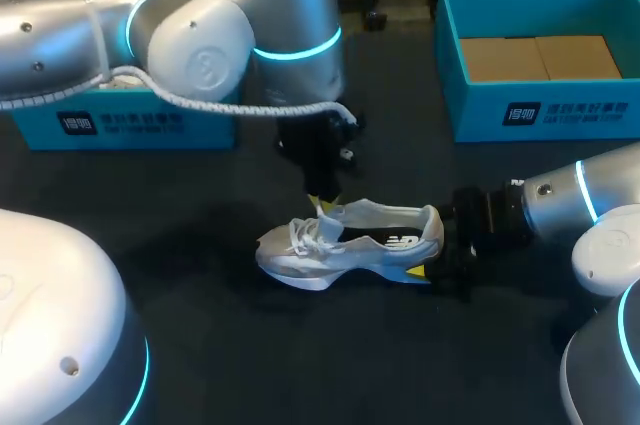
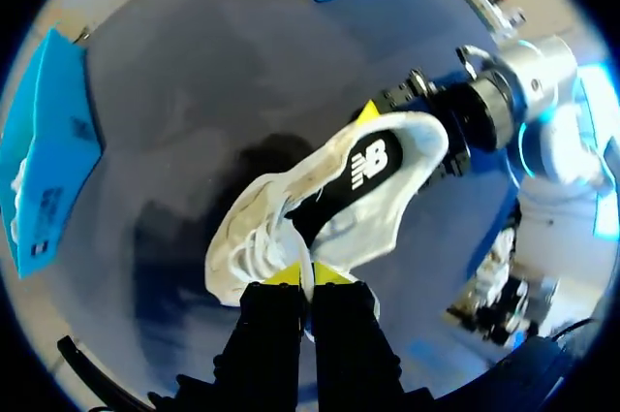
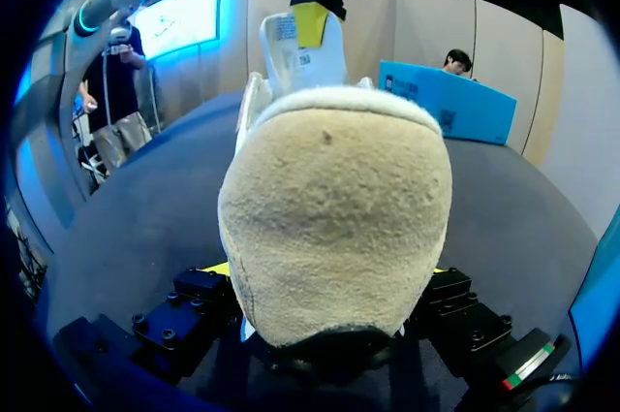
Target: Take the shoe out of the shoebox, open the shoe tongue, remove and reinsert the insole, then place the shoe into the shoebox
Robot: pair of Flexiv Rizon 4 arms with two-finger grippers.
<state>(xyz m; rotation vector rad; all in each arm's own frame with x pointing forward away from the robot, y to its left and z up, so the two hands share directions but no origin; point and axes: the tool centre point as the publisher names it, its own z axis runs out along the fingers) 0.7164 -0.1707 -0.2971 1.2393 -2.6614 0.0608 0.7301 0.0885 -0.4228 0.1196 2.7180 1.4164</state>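
A white sneaker (image 1: 345, 243) stands upright on the dark table, toe toward my left side. My left gripper (image 1: 322, 203) comes down from above the laces and is shut on the shoe tongue (image 2: 308, 262), which runs up between its yellow tips. In the right wrist view the tongue (image 3: 295, 53) stands lifted above the shoe opening. My right gripper (image 1: 435, 255) lies low behind the shoe, its fingers pressed to both sides of the heel (image 3: 334, 228), shut on it. The insole is visible inside the shoe.
An open blue shoebox (image 1: 560, 110) with brown card on its floor stands at the back right. A second blue box part (image 1: 130, 125) sits at the back left, partly hidden by my left arm. Bare dark table lies in front of the shoe.
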